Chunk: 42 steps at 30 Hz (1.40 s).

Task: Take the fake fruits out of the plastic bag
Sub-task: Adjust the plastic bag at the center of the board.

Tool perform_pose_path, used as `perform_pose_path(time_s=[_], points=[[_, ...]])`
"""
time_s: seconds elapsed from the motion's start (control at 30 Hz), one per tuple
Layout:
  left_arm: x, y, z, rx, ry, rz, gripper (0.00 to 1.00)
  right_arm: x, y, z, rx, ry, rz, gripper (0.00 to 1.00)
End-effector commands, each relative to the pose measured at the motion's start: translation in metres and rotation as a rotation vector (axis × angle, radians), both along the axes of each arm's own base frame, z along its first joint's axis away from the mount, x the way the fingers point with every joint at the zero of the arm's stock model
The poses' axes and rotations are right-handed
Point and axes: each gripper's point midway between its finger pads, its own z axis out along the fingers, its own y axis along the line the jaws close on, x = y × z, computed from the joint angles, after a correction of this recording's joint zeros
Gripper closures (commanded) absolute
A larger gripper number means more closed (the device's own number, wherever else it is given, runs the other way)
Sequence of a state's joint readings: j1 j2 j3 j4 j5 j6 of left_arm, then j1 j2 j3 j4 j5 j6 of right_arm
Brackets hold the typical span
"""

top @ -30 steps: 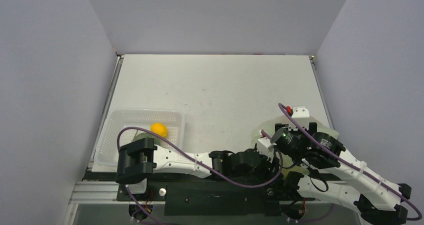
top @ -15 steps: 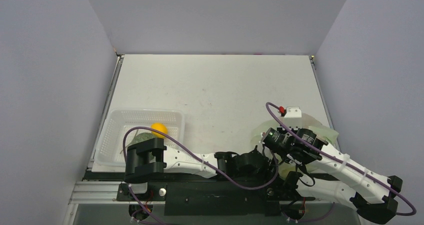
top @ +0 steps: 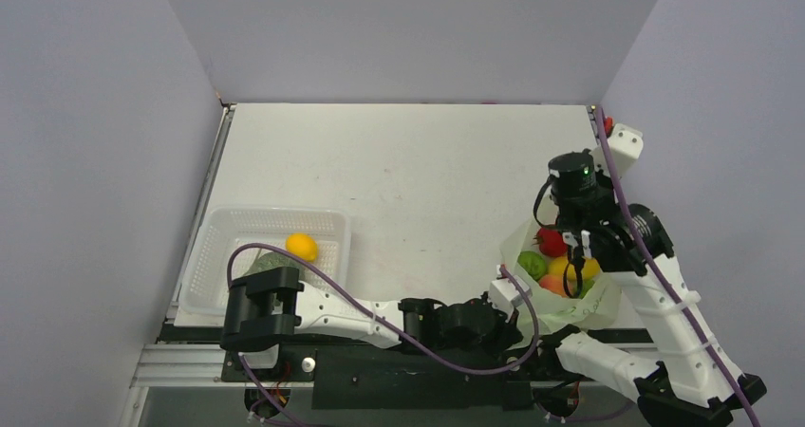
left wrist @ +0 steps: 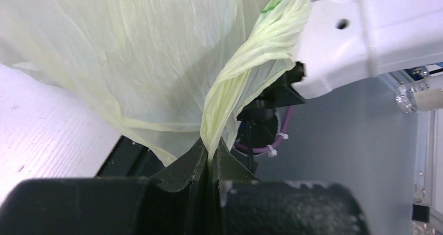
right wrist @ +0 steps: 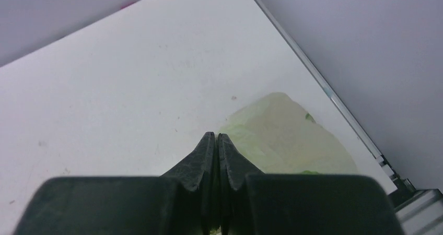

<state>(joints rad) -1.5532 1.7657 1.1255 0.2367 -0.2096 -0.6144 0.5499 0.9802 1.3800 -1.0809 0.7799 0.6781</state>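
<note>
Left hand (left wrist: pixel 210 150) pinches twisted handle of plastic bag (left wrist: pixel 130 62), right hand (right wrist: pixel 216 141) closed on the bag's rim; thin film may slip or tear, spilling fake fruits (top: pixel 533 264) off bench (top: pixel 408 171) edge.

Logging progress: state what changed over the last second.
The right arm lifted the plastic bag's rim and swung toward the far right, uncovering the fake fruits inside; the right gripper is shut on the bag's film. The left arm, basket and its yellow fruit stayed; the left gripper is shut on the bag.
</note>
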Motion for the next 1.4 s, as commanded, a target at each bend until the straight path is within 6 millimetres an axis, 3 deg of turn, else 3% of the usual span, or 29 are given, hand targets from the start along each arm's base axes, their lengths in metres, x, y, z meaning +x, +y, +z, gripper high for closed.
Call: perform_pose_path(time_s=[0.0, 0.17, 0.27, 0.4, 0.5, 0.7, 0.73, 0.8, 0.83, 0.87, 0.9, 0.93, 0.97, 1.0, 1.03, 1.07, 1.17, 1.2, 1.23, 1.37], points=[[-0.014, -0.002, 0.045, -0.134, 0.000, -0.038, 1.00, 0.047, 0.012, 0.042, -0.020, -0.103, 0.053, 1.00], [-0.033, -0.003, 0.041, -0.118, 0.021, -0.077, 1.00, 0.087, 0.022, 0.052, -0.059, -0.104, 0.071, 1.00], [-0.040, -0.003, 0.039, -0.085, -0.003, -0.078, 1.00, 0.109, 0.036, 0.066, -0.051, -0.132, 0.122, 1.00], [-0.044, 0.002, 0.034, -0.049, -0.021, -0.067, 1.00, 0.140, 0.057, 0.066, -0.055, -0.110, 0.183, 1.00], [-0.042, 0.005, 0.033, -0.038, -0.021, -0.052, 1.00, 0.148, 0.064, 0.073, -0.049, -0.119, 0.212, 1.00], [-0.036, 0.011, 0.033, -0.025, -0.028, -0.026, 1.00, 0.164, 0.087, 0.068, -0.039, -0.069, 0.313, 1.00], [-0.035, 0.012, 0.033, -0.016, -0.031, -0.025, 0.96, 0.165, 0.092, 0.063, -0.039, -0.044, 0.330, 1.00], [-0.033, 0.015, 0.036, -0.011, -0.039, -0.021, 0.83, 0.153, 0.096, 0.056, -0.035, 0.011, 0.365, 0.93], [-0.031, 0.016, 0.037, -0.013, -0.043, -0.015, 0.79, 0.144, 0.096, 0.042, -0.048, 0.067, 0.374, 0.81], [-0.031, 0.019, 0.040, -0.016, -0.044, -0.011, 0.73, 0.131, 0.095, 0.043, -0.052, 0.068, 0.384, 0.73], [-0.028, 0.021, 0.042, -0.018, -0.050, 0.002, 0.71, 0.120, 0.092, 0.027, -0.072, 0.116, 0.383, 0.58], [-0.025, 0.024, 0.046, -0.023, -0.052, 0.012, 0.65, 0.104, 0.089, 0.032, -0.064, 0.096, 0.388, 0.52], [-0.023, 0.027, 0.050, -0.026, -0.058, 0.022, 0.63, 0.093, 0.083, 0.014, -0.083, 0.140, 0.377, 0.42], [-0.020, 0.031, 0.057, -0.038, -0.062, 0.030, 0.61, 0.075, 0.077, 0.022, -0.066, 0.107, 0.379, 0.38], [-0.018, 0.033, 0.062, -0.045, -0.067, 0.039, 0.60, 0.064, 0.070, 0.006, -0.078, 0.146, 0.371, 0.30], [-0.014, 0.038, 0.072, -0.064, -0.068, 0.049, 0.59, 0.046, 0.060, 0.004, -0.070, 0.143, 0.361, 0.22], [-0.004, 0.051, 0.093, -0.102, -0.074, 0.072, 0.55, 0.007, 0.038, 0.007, -0.029, 0.097, 0.336, 0.17], [0.002, 0.059, 0.104, -0.122, -0.073, 0.083, 0.55, -0.003, 0.036, -0.007, -0.016, 0.134, 0.332, 0.16], [0.005, 0.063, 0.108, -0.130, -0.072, 0.090, 0.54, -0.016, 0.030, -0.006, 0.008, 0.114, 0.328, 0.16], [0.033, 0.092, 0.135, -0.183, -0.054, 0.141, 0.53, -0.052, 0.030, -0.055, 0.091, 0.232, 0.349, 0.15]])
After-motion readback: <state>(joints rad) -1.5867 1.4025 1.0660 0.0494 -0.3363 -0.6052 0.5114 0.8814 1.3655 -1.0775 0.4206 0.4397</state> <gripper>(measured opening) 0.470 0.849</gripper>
